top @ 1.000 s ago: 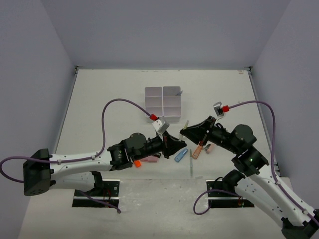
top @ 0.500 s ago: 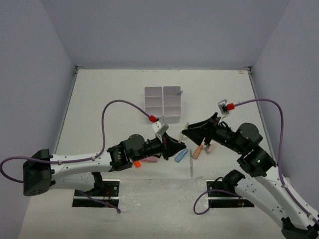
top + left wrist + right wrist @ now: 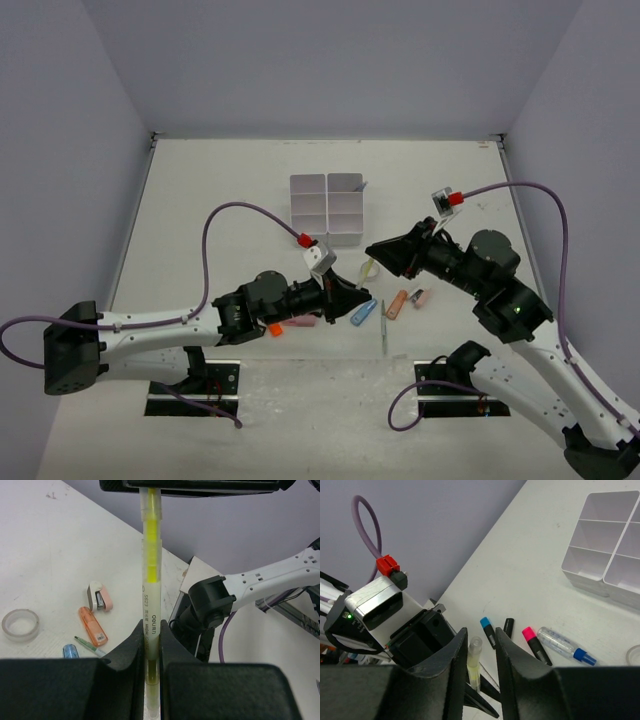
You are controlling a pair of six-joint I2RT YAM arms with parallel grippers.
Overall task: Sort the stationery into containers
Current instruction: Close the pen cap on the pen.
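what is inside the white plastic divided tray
The floors that show in the white plastic divided tray look bare. A thin dark thing seems to poke up at its far right corner. Its walls hide some floor.

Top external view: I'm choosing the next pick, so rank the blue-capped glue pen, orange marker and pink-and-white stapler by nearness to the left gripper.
Measured from the left gripper:
1. Blue-capped glue pen, just to its right, toward the arm bases.
2. Orange marker, farther right.
3. Pink-and-white stapler, farthest right.
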